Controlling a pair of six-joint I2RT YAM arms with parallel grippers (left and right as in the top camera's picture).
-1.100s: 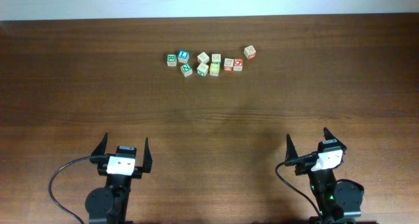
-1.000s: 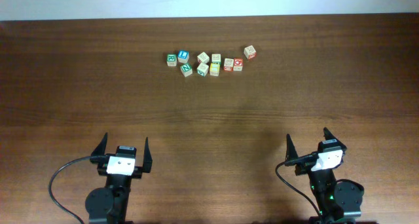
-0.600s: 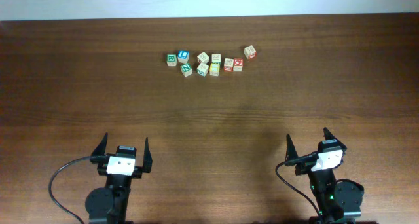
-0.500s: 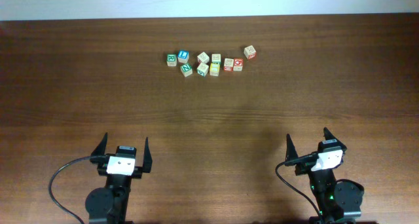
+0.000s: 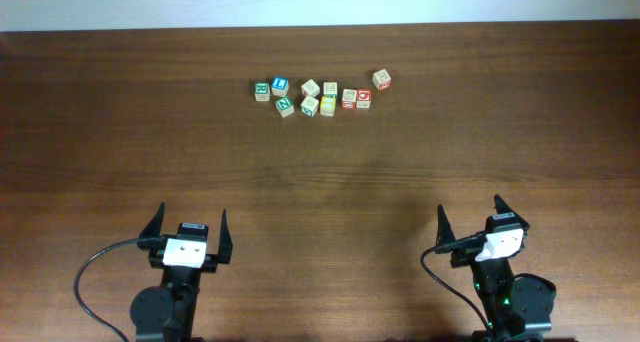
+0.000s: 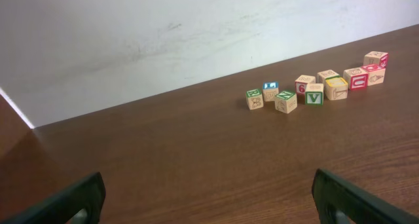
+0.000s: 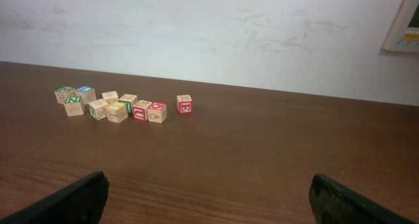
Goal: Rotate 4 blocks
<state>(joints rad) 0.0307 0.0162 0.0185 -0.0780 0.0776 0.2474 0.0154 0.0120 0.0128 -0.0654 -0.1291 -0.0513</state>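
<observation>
I see both arms at the near edge of the desk [image 5: 100,142], the left tool [image 5: 191,214] at about 7 o'clock and the right tool [image 5: 470,206] at about 5 o'clock. Each tool has its jaws spread wide with nothing between them.

The blocks lie in a loose row toward 12 o'clock, well apart from both tools. The lone red block [image 5: 382,79] stands a little off the row at its 3 o'clock end. The second red block [image 5: 363,97] and the third red block [image 5: 349,98] sit just beside each other, with a yellow block [image 5: 328,105] at their 9 o'clock. The green-letter block [image 5: 285,106] sits near the row's 9 o'clock end, at 6 o'clock of a blue block [image 5: 280,84].
</observation>
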